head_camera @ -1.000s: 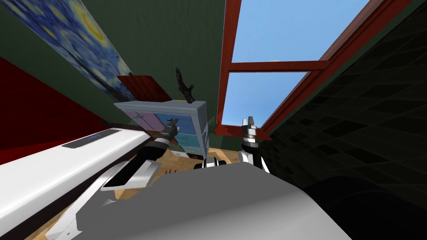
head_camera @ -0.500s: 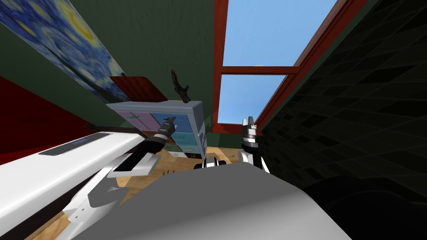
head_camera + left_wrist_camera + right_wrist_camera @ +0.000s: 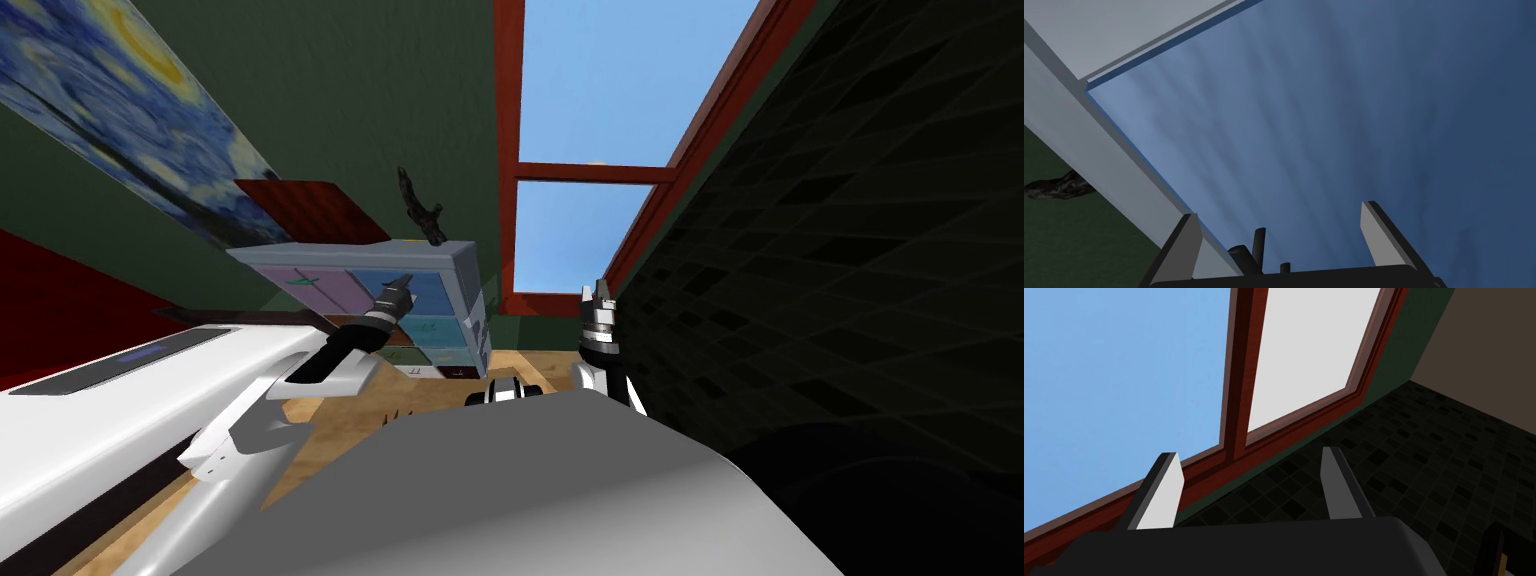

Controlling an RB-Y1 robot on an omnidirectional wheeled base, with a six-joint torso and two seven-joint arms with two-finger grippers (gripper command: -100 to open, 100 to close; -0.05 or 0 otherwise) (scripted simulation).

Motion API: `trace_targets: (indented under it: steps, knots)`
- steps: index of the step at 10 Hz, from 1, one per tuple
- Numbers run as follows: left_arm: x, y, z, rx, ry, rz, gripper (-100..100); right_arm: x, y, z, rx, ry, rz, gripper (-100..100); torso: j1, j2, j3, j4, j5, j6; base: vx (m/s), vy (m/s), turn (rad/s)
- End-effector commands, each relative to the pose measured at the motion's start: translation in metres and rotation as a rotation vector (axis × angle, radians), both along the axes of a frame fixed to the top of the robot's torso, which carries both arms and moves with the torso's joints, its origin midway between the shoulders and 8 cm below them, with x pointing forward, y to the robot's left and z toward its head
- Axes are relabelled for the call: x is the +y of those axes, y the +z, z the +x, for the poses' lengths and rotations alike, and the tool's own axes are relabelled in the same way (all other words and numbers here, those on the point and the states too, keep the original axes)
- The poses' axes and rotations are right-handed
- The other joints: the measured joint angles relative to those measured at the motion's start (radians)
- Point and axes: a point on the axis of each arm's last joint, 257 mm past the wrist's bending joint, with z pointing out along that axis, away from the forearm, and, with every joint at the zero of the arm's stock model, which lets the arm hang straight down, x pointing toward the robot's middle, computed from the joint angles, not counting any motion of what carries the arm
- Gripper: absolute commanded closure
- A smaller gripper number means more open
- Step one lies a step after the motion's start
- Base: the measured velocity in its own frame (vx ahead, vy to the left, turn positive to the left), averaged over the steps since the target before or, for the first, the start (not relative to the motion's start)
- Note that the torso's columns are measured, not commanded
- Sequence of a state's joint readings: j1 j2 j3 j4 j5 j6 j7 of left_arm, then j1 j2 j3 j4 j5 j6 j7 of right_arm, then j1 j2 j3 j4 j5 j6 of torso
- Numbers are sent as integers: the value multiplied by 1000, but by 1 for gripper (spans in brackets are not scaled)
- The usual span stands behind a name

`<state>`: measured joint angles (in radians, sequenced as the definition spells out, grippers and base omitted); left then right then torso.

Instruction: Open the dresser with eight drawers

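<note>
Dresser [image 3: 330, 290] is standing left of the window [image 3: 590, 90]. Left end effector [image 3: 1280, 210] is hovering, fingers wide apart, close to a blue drawer front [image 3: 1334, 115] near its frame corner. Right end effector [image 3: 1249, 453] is hanging raised by the window, fingers wide apart.

left arm [image 3: 335, 358] stretched forward and up, wrist in line with forearm, left gripper [image 3: 393, 292] at the far end, fingers [image 3: 1189, 240] spread wide. right arm [image 3: 603, 352] held close beside the torso, right gripper [image 3: 599, 293] pointing up and forward, fingers [image 3: 1166, 488] parted too
</note>
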<state>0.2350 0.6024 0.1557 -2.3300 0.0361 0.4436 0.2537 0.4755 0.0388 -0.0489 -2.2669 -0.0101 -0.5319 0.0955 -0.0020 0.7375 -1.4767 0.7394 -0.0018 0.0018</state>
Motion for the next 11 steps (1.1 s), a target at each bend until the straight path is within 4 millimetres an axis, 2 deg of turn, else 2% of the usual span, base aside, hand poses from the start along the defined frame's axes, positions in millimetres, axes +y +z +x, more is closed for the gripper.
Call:
trace_targets:
  steps: [1, 2, 3, 4, 6, 7, 10, 11]
  knots:
    - [7, 3, 4, -5, 8, -3, -100, 0, 0, 0, 0, 0, 0, 0, 2, -2, -1, -1, 1, -2, -22, -7, -3]
    - [-13, -5, -9, -1, -23, 4, 100, 0, 0, 0, 0, 0, 0, 0, 4, -3, -2, -2, 2, -2, 75, 32, 236]
    - [-24, -8, -15, 3, -39, 6, 100, 0, 0, 0, 1, -1, 0, 0, 6, -6, -3, -3, 3, -3, 136, 67, 218]
    - [-25, -7, -16, 1, -40, 6, 100, 0, 0, 0, 0, 0, 0, 0, 10, -10, -5, -9, 8, -3, 84, 38, 40]
    - [-46, -9, -30, 1, -72, 7, 100, 0, 0, 0, 0, 0, 0, 0, 10, -9, -5, -10, 8, -2, 61, 37, 123]
    - [-45, -10, -31, 3, -71, 7, 100, 0, 0, 0, 0, 0, 0, 0, 9, -10, -4, -11, 9, -2, 57, 34, 48]
    - [-74, -10, -53, -1, -112, 3, 100, 0, 0, 0, 0, 0, 0, 0, 8, -11, -4, -13, 9, -2, 68, 28, 129]
    - [-74, -10, -53, -1, -112, 3, 100, 0, 0, 0, 0, 0, 0, 0, 8, -11, -5, -13, 9, -1, 63, 22, 46]
